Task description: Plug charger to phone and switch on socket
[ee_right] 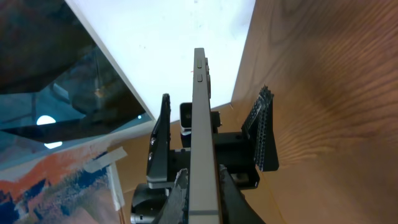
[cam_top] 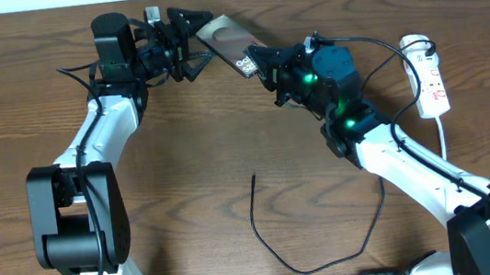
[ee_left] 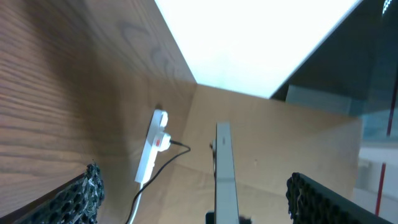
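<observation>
The phone (cam_top: 223,42) sits at upper centre of the overhead view, its long axis running from upper left to lower right. Its lower-right end is gripped by the right pincer (cam_top: 256,62), whose arm reaches in from the lower right. The upper-left end lies between the wide-open jaws of the left pincer (cam_top: 202,41), the nearer free arm, while the charger (cam_top: 253,220) lies loose on the counter (cam_top: 183,163) at bottom centre, well apart from both.

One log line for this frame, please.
right gripper: shut on phone | left gripper: open, jaws flanking phone's other end | charger: tip lying on table, not in phone | socket: apart from both grippers
</observation>
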Robot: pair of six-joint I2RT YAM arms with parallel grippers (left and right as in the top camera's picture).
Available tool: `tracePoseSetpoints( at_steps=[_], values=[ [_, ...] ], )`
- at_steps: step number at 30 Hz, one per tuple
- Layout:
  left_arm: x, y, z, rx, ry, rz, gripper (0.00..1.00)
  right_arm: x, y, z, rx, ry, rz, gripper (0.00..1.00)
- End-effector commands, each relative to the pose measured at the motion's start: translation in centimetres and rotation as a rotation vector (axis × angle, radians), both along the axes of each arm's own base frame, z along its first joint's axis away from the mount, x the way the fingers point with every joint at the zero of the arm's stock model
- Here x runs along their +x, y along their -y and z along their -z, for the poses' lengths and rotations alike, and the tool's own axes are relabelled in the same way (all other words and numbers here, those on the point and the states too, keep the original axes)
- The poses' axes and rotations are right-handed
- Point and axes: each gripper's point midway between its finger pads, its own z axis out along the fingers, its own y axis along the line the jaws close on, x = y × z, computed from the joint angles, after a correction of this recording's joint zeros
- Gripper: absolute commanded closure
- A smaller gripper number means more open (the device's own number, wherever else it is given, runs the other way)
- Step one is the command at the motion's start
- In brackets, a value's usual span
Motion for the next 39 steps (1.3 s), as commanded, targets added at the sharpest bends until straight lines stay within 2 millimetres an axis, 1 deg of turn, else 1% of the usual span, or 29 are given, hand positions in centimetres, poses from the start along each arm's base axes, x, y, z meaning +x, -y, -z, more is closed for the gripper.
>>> tracePoseSetpoints(
  at_steps=[1,3,8,14,16,17,22,24,26,29,30,31,39],
  values=[
    [1.0,-0.5,-1.3,-0.002,0.007,-0.067,0.16,-0.5,-1.0,-1.3,0.040,0.014,0.012,0.99],
    [1.2,-0.4,-1.2,0.002,0.002,-0.083,0.20,-0.6,-1.3,-1.4,0.043,0.015,0.019,0.99],
    [1.3,0.3,-1.1,0.003,-0.010,-0.098,0.19,-0.9,-1.9,-1.5,0.041,0.020,0.033,0.99],
    [1.2,0.4,-1.1,-0.005,-0.023,-0.099,0.20,-1.0,-2.1,-1.5,0.039,0.021,0.039,0.99],
    [1.2,0.5,-1.1,-0.006,-0.023,-0.099,0.25,-1.1,-2.2,-1.5,0.039,0.021,0.037,0.99],
    [1.2,0.5,-1.1,-0.006,-0.023,-0.099,0.30,-1.1,-2.2,-1.5,0.041,0.019,0.038,0.99],
    [1.2,0.5,-1.1,-0.006,-0.023,-0.098,0.60,-1.2,-2.5,-1.5,0.041,0.019,0.047,0.99],
    [1.2,0.5,-1.1,-0.006,-0.024,-0.098,0.67,-1.2,-2.5,-1.4,0.041,0.019,0.047,0.99],
    [1.2,0.5,-1.1,-0.006,-0.023,-0.098,0.72,-1.3,-2.5,-1.4,0.041,0.019,0.046,0.99],
    [1.2,0.5,-1.1,-0.006,-0.024,-0.098,0.81,-1.4,-2.7,-1.4,0.041,0.018,0.041,0.99],
    [1.2,0.5,-1.1,-0.006,-0.024,-0.098,0.89,-1.5,-2.8,-1.4,0.040,0.018,0.038,0.99],
    [1.2,0.5,-1.1,-0.006,-0.024,-0.097,0.92,-1.5,-2.9,-1.4,0.040,0.018,0.038,0.99],
    [1.1,0.8,-1.1,-0.006,-0.024,-0.091,0.93,-1.9,-3.4,-1.3,0.038,0.015,0.027,0.99]
  ],
)
